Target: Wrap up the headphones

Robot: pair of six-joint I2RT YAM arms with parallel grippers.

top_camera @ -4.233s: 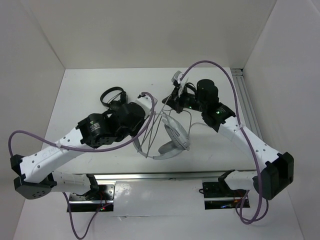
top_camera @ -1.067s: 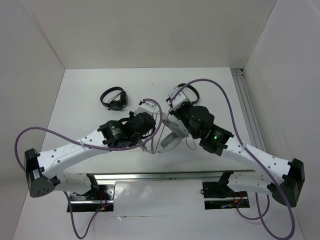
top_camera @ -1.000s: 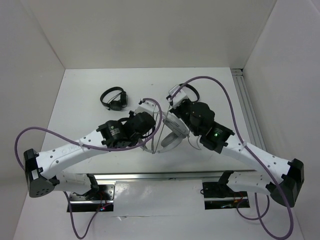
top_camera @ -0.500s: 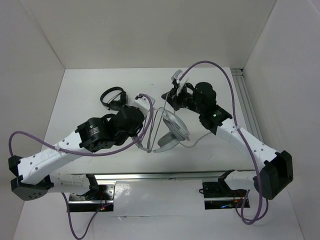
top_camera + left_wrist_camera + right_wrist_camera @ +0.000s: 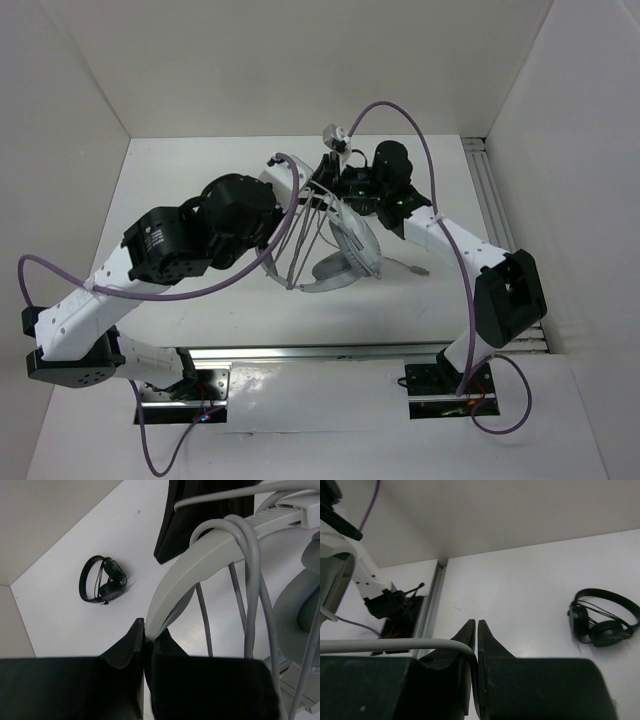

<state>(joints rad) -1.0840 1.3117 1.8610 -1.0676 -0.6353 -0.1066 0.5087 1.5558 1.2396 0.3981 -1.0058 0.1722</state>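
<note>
Apparently mid-wrap, the left gripper (image 5: 145,639) clamped the headphones (image 5: 200,555) while the right gripper (image 5: 474,630) pinched the cable (image 5: 395,644), probably needing another loop around them.

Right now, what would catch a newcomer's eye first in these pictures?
The big grey headphones are held up between both arms, with the left pincer shut on the headband. Their thin cable is looped over the headband, and the right pincer pinches it further along. A small black headset lies apart on the table.
</note>
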